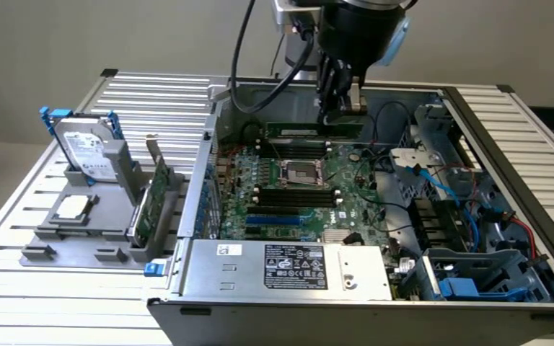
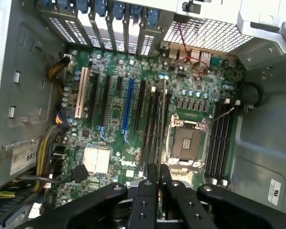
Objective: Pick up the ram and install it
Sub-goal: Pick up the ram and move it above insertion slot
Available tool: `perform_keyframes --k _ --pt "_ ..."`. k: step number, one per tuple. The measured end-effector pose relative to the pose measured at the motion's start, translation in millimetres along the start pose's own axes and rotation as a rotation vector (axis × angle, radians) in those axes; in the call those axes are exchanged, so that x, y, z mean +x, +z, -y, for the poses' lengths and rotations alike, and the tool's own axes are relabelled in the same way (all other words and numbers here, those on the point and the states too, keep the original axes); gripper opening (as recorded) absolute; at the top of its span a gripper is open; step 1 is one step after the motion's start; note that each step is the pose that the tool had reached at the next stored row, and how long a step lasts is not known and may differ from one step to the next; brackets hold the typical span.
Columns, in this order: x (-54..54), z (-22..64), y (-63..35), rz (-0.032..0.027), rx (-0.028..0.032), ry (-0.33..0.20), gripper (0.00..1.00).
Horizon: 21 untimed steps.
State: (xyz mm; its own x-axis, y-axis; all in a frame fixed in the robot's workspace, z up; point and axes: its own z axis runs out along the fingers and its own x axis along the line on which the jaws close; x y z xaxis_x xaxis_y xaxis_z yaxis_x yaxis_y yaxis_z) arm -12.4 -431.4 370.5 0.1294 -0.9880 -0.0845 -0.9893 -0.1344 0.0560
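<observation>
The ram (image 1: pixel 301 130) is a narrow green stick held level, long edge down, inside the open computer case (image 1: pixel 287 288). It hangs above the back part of the motherboard (image 1: pixel 287 209). My gripper (image 1: pixel 340 114) is shut on the stick near its middle. Under it lie black memory slots (image 1: pixel 296 150) behind the CPU socket (image 1: pixel 305 173), with more slots (image 1: pixel 296 194) in front. In the wrist view my fingers (image 2: pixel 151 179) are pressed together over the memory slots (image 2: pixel 152 126) beside the socket (image 2: pixel 187 140).
A grey fixture (image 1: pixel 80 241) at the exterior view's left holds a hard drive (image 1: pixel 89 151), a broad green expansion card (image 1: pixel 152 198) and a CPU chip (image 1: pixel 73 209). The power supply (image 1: pixel 287 267) sits at the case front. Blue cables (image 1: pixel 441 187) and drive bays (image 1: pixel 469 281) crowd the right side.
</observation>
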Motion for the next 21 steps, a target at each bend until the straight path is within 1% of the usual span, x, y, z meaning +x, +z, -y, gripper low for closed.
perform_keyframes --k 4,8,10,13,16,21 --pt "-0.7 0.2 1.7 -0.0001 0.0134 0.025 0.14" --pt "-2.1 -1.3 4.5 -0.0011 0.0298 0.043 0.14" --pt "-3.8 -3.1 6.6 -0.0017 0.0376 0.046 0.14" --pt "-9.4 -7.4 11.1 -0.0031 0.0460 0.045 0.14" --pt "-16.3 -7.0 15.3 -0.0034 0.0489 0.046 0.14" --pt "-29.0 -5.0 20.7 -0.0036 0.0500 0.047 0.14"
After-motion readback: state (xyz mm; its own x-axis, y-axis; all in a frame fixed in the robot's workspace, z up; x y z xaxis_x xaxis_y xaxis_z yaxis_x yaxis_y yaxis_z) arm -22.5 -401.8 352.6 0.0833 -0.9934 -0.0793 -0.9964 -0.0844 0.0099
